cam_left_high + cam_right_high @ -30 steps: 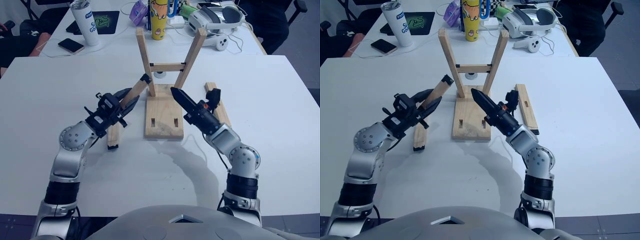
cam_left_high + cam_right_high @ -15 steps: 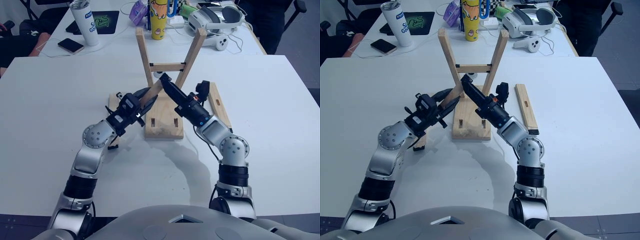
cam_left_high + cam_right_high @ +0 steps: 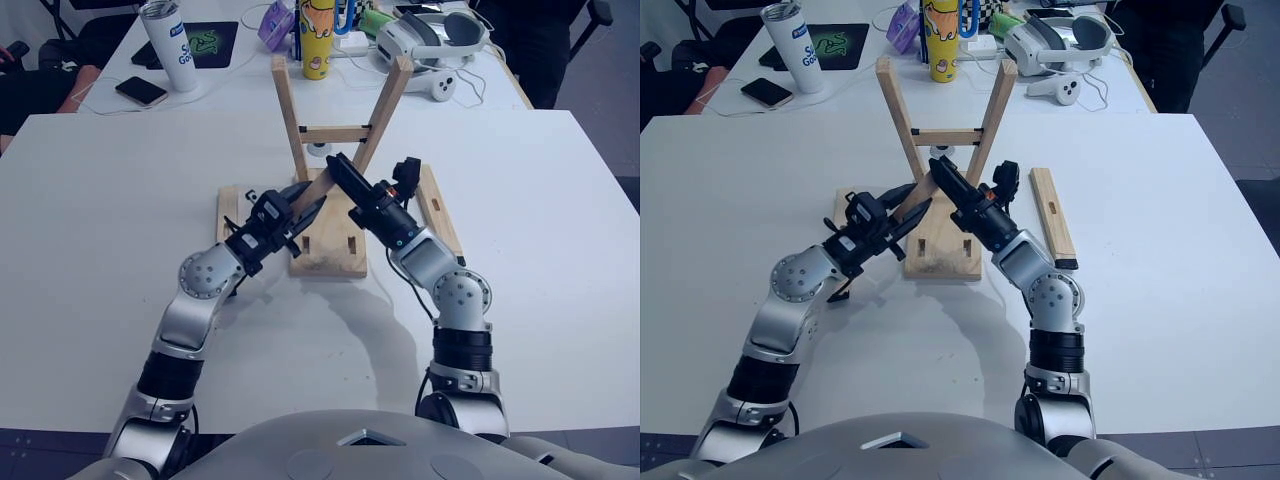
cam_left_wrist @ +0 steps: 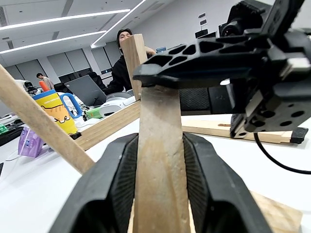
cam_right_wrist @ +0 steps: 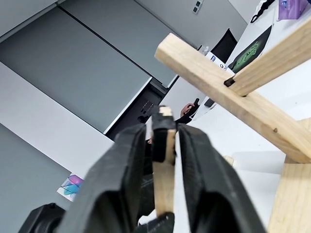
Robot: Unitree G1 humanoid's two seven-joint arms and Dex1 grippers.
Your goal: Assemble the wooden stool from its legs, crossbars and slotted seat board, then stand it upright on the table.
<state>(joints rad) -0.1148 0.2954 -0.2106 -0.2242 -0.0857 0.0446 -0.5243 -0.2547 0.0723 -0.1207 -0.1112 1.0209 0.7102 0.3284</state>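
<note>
Silver round-jointed arms (image 3: 205, 275); black tapered fingers (image 4: 121, 184); seemingly lattice-cut sides

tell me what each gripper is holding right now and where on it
Both hold the same loose wooden crossbar: the left gripper clamps it partway along its length, and the right gripper pinches its raised end.
</note>
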